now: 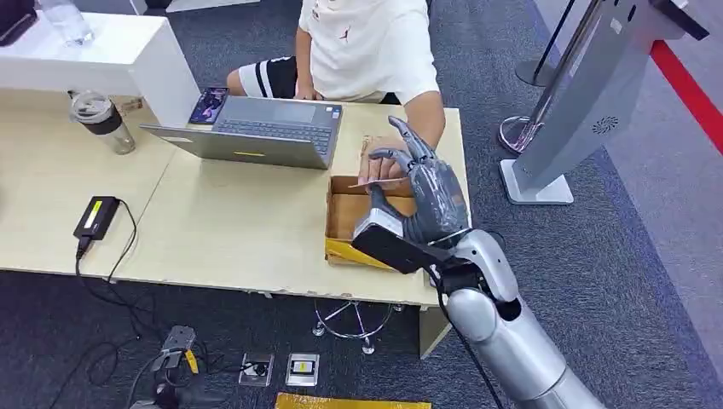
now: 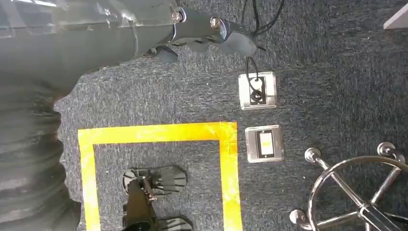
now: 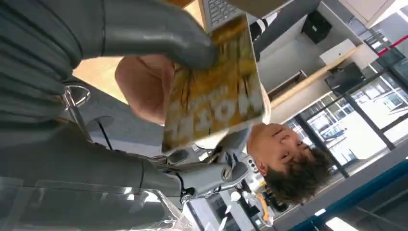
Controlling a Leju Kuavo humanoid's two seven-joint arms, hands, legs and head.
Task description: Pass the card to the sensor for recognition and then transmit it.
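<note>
I have the card (image 3: 214,89) in my right hand (image 1: 422,192), pinched between thumb and fingers and raised above the cardboard box (image 1: 345,226) at the table's right end. A person's hand (image 1: 375,166) is on the card too. The sensor stand (image 1: 588,94) is off to my right, well apart, across the carpet. The card is roughly upright. My left hand (image 2: 211,31) hangs over the floor, holding nothing I can see; I cannot tell how its fingers are set.
</note>
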